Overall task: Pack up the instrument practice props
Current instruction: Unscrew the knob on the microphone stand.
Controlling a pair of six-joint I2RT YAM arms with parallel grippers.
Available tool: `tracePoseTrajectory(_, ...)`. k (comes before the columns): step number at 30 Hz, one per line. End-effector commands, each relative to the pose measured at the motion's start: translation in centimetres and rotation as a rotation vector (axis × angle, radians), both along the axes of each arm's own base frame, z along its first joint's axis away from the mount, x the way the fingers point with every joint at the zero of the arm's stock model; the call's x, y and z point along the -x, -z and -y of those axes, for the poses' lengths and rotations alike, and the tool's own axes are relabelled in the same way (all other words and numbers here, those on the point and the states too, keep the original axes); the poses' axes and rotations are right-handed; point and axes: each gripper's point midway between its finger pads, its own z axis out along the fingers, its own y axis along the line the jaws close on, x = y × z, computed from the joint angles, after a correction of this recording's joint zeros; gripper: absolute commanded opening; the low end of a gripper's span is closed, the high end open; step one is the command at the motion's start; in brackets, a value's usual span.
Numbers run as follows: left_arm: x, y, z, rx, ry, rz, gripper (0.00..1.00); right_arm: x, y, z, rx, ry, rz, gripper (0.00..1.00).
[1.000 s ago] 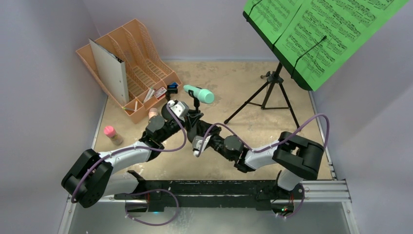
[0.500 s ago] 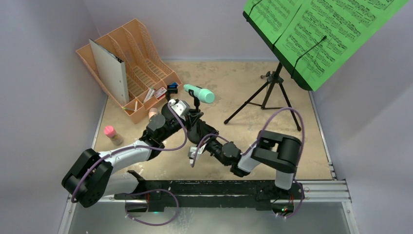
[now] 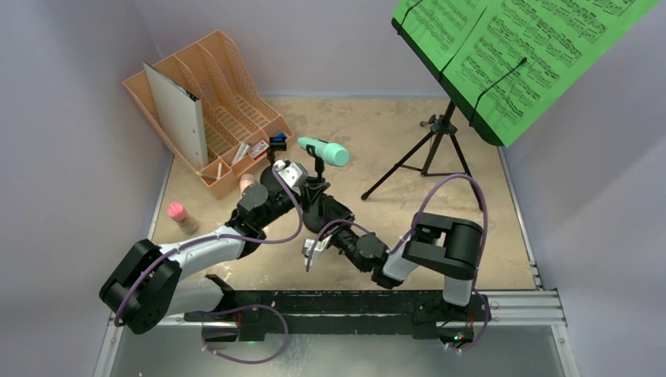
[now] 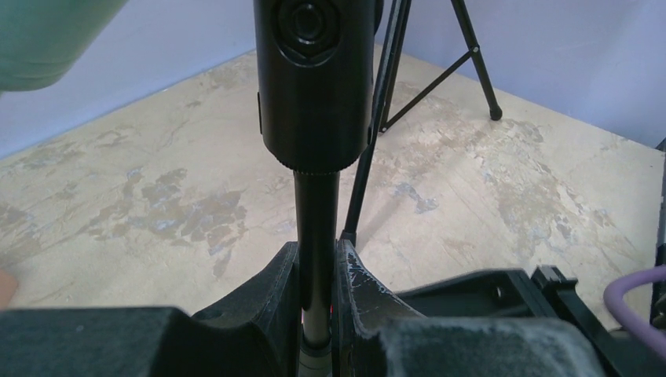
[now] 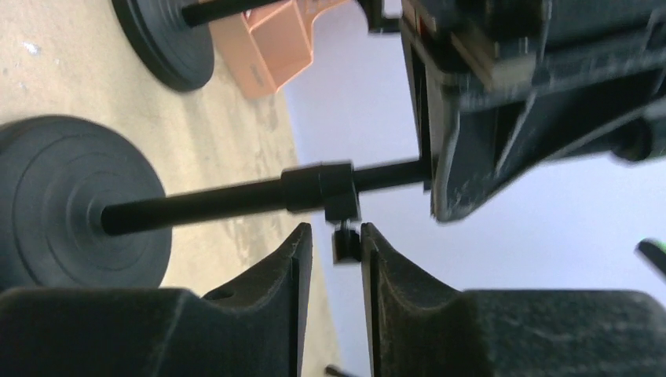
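A short black clip pole (image 4: pixel 316 236) on a round base (image 5: pixel 71 212) carries the teal toy microphone (image 3: pixel 323 151). My left gripper (image 3: pixel 308 188) is shut on this pole below the clip holder (image 4: pixel 314 78). My right gripper (image 3: pixel 323 212) is beside it, lower on the same pole (image 5: pixel 220 203). Its jaws stand slightly open around the small knob (image 5: pixel 345 243) of the pole's collar. The knob touches the right finger (image 5: pixel 385 267). A small bottle with a pink cap stands at the left. The black tripod (image 3: pixel 440 149) holds green sheet-music pages (image 3: pixel 518 47) at the back right.
An orange file rack (image 3: pixel 224 110) with a grey binder (image 3: pixel 177 110) stands at the back left. A second black round base (image 5: pixel 165 39) stands near the rack. The tripod's legs (image 4: pixel 440 71) spread to the right of the held pole. Walls close in on three sides.
My right arm has folded back at the elbow and its gripper has slid a little down and left along the pole. My left gripper still holds the pole.
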Motion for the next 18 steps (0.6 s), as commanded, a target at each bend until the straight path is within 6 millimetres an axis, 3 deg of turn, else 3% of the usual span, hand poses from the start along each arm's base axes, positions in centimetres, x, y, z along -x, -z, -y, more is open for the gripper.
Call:
tracePoseTrajectory(1,0.2,0.4,0.5,-0.017,0.026,-0.026,0.00,-0.4,-2.9,2.4,-0.343,0.048,-0.152,0.39)
tracePoseTrajectory(7,0.2,0.5,0.5,-0.021,0.028,-0.023,0.00,1.4,-3.2,1.1,-0.481,-0.051,-0.460,0.57)
tracePoseTrajectory(12,0.3,0.5,0.6,-0.019,0.034,-0.023,0.00,2.7,-3.1,1.5,-0.585,-0.052,-0.671,0.67)
tracePoseTrajectory(18,0.3,0.4,0.5,-0.020,0.034,-0.021,0.00,2.4,-4.1,1.9,-0.746,-0.047,-0.901,0.76)
